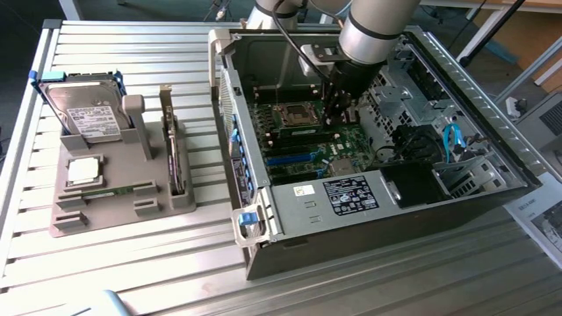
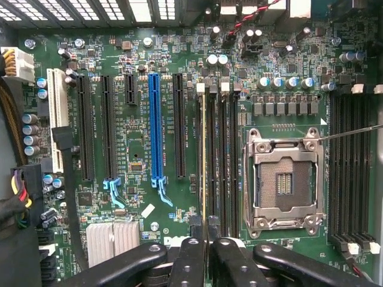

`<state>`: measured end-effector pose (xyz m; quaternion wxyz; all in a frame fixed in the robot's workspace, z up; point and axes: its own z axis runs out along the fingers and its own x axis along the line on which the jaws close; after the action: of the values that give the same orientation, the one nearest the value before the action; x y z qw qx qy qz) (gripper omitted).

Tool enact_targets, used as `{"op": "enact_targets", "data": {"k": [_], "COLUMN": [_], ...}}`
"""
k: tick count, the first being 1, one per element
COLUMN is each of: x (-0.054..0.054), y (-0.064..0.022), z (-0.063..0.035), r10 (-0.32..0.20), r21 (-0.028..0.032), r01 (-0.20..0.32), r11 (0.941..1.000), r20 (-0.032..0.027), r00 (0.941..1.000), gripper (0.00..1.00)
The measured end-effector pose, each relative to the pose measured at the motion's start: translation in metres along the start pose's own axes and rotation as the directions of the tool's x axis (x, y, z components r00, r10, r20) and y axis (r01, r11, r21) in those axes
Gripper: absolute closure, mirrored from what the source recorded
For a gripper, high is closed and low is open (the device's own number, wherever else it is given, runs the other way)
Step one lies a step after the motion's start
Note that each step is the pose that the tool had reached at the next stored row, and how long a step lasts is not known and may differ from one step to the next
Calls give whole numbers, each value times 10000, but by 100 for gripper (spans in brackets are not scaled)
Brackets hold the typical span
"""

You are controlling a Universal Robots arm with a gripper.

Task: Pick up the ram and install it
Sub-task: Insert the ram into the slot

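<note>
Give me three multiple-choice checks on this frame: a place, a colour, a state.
1. The black gripper, shut on the thin green ram stick, is: A) inside the open black computer case, over the green motherboard B) beside that case C) raised clear of it
2. The long expansion slot between black ones is: A) red B) blue C) yellow
3. The silver processor socket is: A) empty B) holding a chip C) under a heatsink
Key: A, the arm reaches into the case; B, plainly blue; A, bare contacts show.
</note>
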<state>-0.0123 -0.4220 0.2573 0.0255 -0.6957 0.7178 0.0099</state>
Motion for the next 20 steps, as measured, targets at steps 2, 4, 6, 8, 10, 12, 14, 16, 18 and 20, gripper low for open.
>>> {"op": "enact_targets", "data": {"k": [2,4,6,8,10,12,14,16,18,20], "x": [0,0,1,1,1,2,2,3,4,5], "y": [4,18,38,46,46,46,46,47,47,47], "z": [0,0,0,0,0,6,19,34,51,69], "r10": [-1,0,0,0,0,0,-1,0,0,0], "r21": [0,1,1,0,0,1,0,0,0,0], "r01": [1,0,0,0,0,0,1,0,0,0], "r11": [10000,10000,10000,10000,10000,10000,10000,10000,10000,10000], "r20": [0,2,1,0,0,2,0,1,1,0], "r00": [10000,10000,10000,10000,10000,10000,10000,10000,10000,10000], "gripper": [88,88,88,88,88,88,88,88,88,88]}}
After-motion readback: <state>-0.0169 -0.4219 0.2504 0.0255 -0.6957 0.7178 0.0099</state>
